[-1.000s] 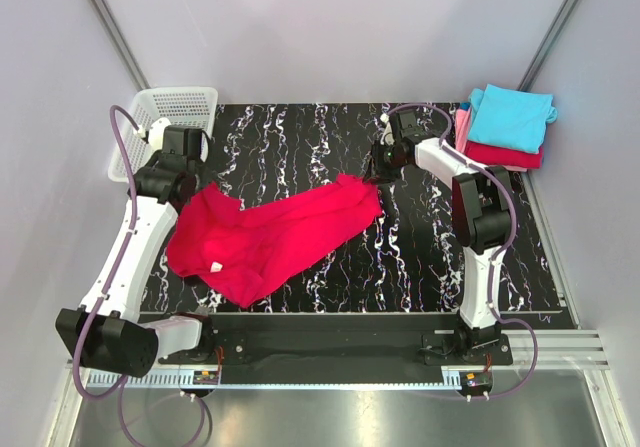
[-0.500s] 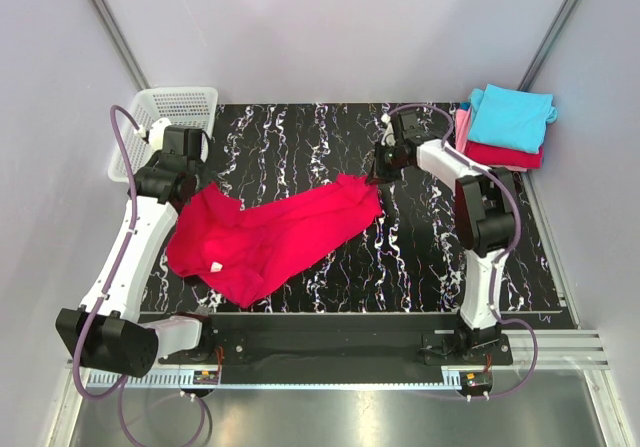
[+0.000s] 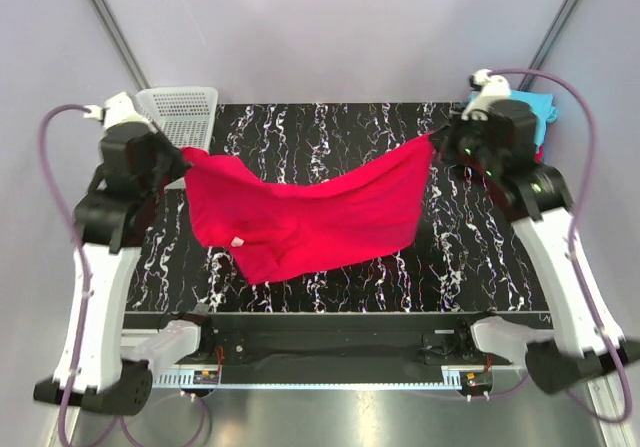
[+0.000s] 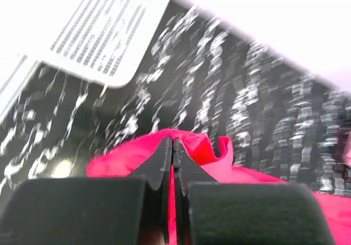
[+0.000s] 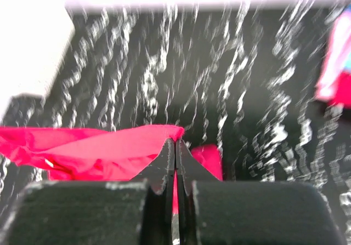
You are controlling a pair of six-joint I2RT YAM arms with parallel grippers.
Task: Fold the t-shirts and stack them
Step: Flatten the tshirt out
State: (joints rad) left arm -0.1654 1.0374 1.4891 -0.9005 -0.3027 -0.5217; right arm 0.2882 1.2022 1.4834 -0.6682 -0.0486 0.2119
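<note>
The crimson-red t-shirt (image 3: pixel 320 215) hangs spread in the air between both arms above the black marbled table (image 3: pixel 300 132). My left gripper (image 3: pixel 178 157) is shut on its left corner; the cloth (image 4: pixel 137 152) shows pinched between the closed jaws (image 4: pixel 173 146). My right gripper (image 3: pixel 437 142) is shut on its right corner, red cloth (image 5: pixel 109 146) bunched at the closed jaws (image 5: pixel 175 145). The stack of folded shirts with the turquoise one (image 3: pixel 545 107) on top is at the back right, mostly hidden behind the right arm; its pink edge shows in the right wrist view (image 5: pixel 334 58).
A white mesh basket (image 3: pixel 185 112) stands at the back left corner, also in the left wrist view (image 4: pixel 104 31). Grey walls close in the table at back and sides. The arm bases sit on the rail at the near edge.
Both arms have risen and moved apart, lifting the red shirt off the table and stretching it wide between them. Before, it lay crumpled on the table.
</note>
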